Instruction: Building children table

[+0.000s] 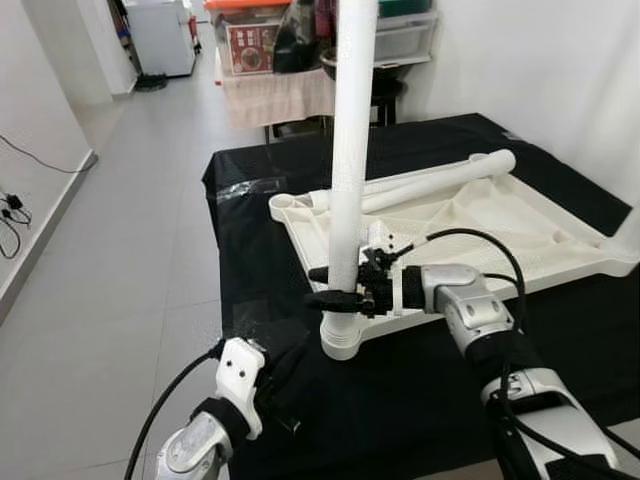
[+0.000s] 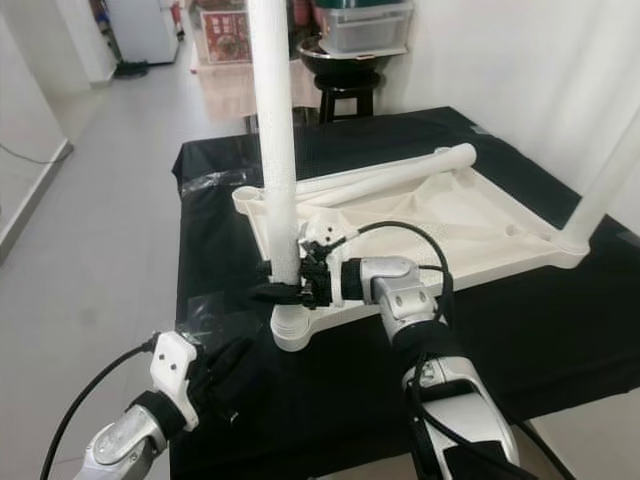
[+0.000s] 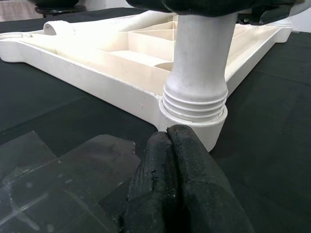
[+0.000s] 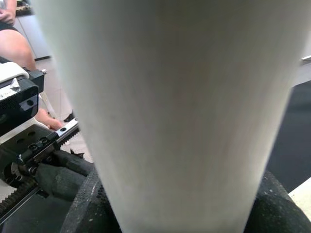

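Observation:
An upturned white plastic table top lies on a black-covered table. One white leg stands upright in the near corner socket, and my right gripper is shut on it just above the socket. The right wrist view has this leg up close between black fingers. A second leg lies loose along the far side of the top. Another leg stands at the right corner. My left gripper is shut on nothing, resting low on the cloth right before the socket.
A patch of clear film lies on the cloth by the left gripper. Behind the table stand a stool, shelves with storage boxes and a white appliance. Open tiled floor lies left. A person's knee is nearby.

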{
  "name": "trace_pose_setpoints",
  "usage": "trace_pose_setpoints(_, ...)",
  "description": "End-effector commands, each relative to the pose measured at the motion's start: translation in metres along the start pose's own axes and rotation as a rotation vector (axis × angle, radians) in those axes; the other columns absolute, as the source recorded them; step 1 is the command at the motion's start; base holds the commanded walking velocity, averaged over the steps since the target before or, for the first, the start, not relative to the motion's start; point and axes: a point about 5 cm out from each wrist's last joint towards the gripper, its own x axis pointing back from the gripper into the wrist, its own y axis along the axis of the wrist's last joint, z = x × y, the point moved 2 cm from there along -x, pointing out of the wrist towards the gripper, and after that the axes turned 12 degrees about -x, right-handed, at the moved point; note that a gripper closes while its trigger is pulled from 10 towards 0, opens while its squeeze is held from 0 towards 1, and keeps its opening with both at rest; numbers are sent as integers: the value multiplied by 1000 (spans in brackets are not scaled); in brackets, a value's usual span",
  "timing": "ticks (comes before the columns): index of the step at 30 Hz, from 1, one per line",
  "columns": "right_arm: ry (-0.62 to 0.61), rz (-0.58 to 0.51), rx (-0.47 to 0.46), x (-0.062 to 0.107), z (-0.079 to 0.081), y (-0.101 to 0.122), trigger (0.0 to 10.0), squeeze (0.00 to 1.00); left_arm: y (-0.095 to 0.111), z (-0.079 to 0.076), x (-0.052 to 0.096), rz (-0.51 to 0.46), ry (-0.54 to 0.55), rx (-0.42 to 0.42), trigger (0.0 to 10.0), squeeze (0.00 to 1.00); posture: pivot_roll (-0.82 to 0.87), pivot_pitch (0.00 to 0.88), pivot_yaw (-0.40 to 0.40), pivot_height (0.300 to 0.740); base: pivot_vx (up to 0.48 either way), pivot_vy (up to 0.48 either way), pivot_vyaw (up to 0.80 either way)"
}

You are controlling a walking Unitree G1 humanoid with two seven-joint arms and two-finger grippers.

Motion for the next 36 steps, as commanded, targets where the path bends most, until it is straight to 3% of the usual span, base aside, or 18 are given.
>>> trace_pose_setpoints(1,-3,-20,-24,-1,3,-6,0,0,-4,-1,0,22,0,1,10000,0,-15,0,-5,740,0,0,0)
trace_pose_setpoints(5,-155,-64,-20,6,3,-17,0,0,-3,-1,1,20,5,2,10000,0,-22,0,-8,740,0,0,0)
trace_pose_setpoints(8,-155,-64,-20,6,3,-17,0,0,-3,-1,1,20,5,2,10000,0,-22,0,-8,740,0,0,0)
trace_pose_setpoints(9,-211,-81,-20,7,3,-22,0,0,-3,-1,2,20,7,3,10000,0,-22,0,-8,740,0,0,0)
trace_pose_setpoints(10,-445,-120,-39,2,-3,-33,0,0,-3,1,3,20,10,3,10000,0,-46,0,4,740,0,0,0)
trace_pose_setpoints(12,-445,-120,-39,2,-3,-33,0,0,-3,1,3,20,10,3,10000,0,-46,0,4,740,0,0,0)
trace_pose_setpoints(13,-754,-166,-133,4,-5,-55,0,0,-2,2,4,20,12,4,10000,0,-48,0,7,740,0,0,0)
trace_pose_setpoints(14,-754,-166,-133,4,-5,-55,0,0,-2,2,4,20,12,4,10000,0,-48,0,7,740,0,0,0)
trace_pose_setpoints(15,-813,-145,-77,-6,5,-62,0,0,-3,4,4,22,10,4,10000,0,-58,0,16,740,0,0,0)
trace_pose_setpoints(18,-821,-141,-100,-13,5,-65,0,0,-3,4,4,23,11,7,10000,0,-60,0,10,740,0,0,0)
trace_pose_setpoints(21,-739,-131,-76,-25,0,-59,0,0,-3,4,2,24,3,7,10000,0,-34,0,-8,740,0,0,0)
trace_pose_setpoints(27,-690,-127,-105,-40,7,-58,39,0,-3,6,1,26,27,3,10000,0,-39,0,6,740,0,0,0)
trace_pose_setpoints(28,-658,-128,-105,-41,10,-55,10000,0,-3,6,1,26,22,5,10000,0,-39,0,6,740,0,0,0)
trace_pose_setpoints(30,-658,-128,-105,-41,10,-55,10000,0,-3,6,1,26,22,5,10000,0,-39,0,6,740,0,0,0)
trace_pose_setpoints(31,-633,-132,-101,-41,13,-52,10000,745,-3,6,1,27,15,6,10000,0,-44,0,11,740,0,0,0)
trace_pose_setpoints(32,-543,-156,-101,-41,15,-41,10000,1000,-3,5,0,27,11,7,10000,0,-41,0,9,740,0,0,0)
trace_pose_setpoints(34,-399,-205,-73,-39,20,-21,10000,1000,-3,5,0,27,8,7,10000,0,-40,0,9,740,0,0,0)
trace_pose_setpoints(36,-399,-205,-73,-39,20,-21,10000,1000,-3,5,0,27,8,7,10000,0,-40,0,9,740,0,0,0)
